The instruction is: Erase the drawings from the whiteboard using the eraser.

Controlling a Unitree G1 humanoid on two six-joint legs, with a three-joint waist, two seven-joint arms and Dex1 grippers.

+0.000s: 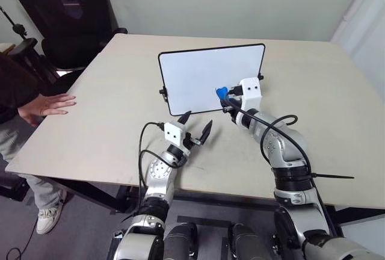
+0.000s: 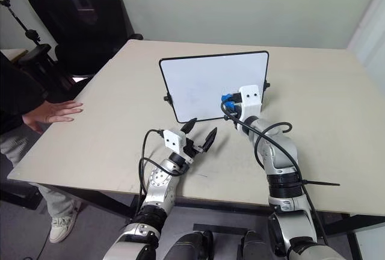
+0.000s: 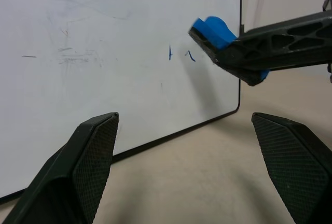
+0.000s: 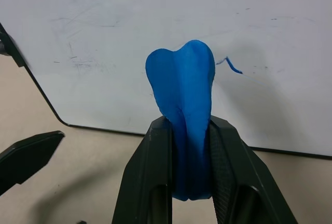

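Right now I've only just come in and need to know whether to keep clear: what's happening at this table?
The robot is wiping a whiteboard that stands upright on the table. Its right gripper has its jaws shut on the blue eraser, held close to the board's lower corner, where a few small blue marks remain. The left gripper hovers open just in front of the board. A person's hand rests on the table edge.
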